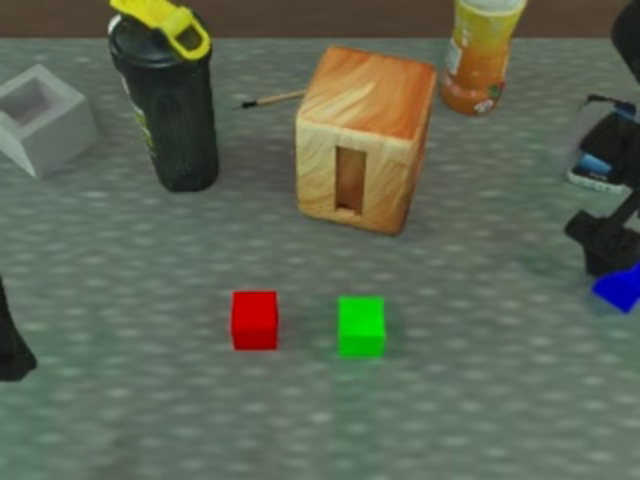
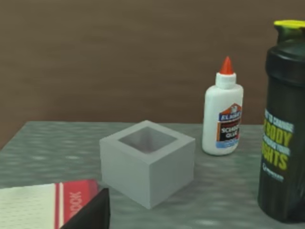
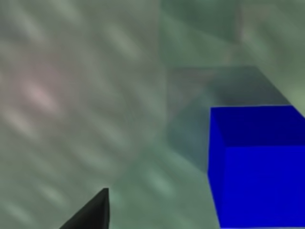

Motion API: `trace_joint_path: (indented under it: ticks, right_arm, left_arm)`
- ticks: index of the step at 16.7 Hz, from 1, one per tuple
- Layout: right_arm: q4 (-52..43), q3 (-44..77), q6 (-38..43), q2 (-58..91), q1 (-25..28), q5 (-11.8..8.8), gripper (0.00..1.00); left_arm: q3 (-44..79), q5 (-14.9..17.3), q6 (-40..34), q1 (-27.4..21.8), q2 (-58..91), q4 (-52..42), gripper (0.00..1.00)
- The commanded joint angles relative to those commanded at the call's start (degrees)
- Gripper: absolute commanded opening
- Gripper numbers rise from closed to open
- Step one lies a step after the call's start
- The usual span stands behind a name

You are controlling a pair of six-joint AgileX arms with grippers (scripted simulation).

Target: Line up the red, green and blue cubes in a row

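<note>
Where table ends, blue cube [image 1: 618, 288].

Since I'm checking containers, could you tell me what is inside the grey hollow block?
The grey block looks empty as far as its opening shows in the left wrist view; its floor is hidden by the walls.

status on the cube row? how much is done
Done: the small matte red cube and small matte green cube sit side by side, apart, mid-table. In hand: the right tool is at the deep blue cube at the table's right edge; grip unclear. Left: bring blue into line. The left arm is parked at the left edge.
</note>
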Motion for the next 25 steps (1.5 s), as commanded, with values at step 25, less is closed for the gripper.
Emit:
trace_joint_path:
  ticks: [25]
  right_arm:
    - [19.60,-12.80,-5.35,6.20,-3.03,-0.04,0.92]
  left_arm:
    - [0.00,0.00,0.00,0.00,0.00,0.00,1.00]
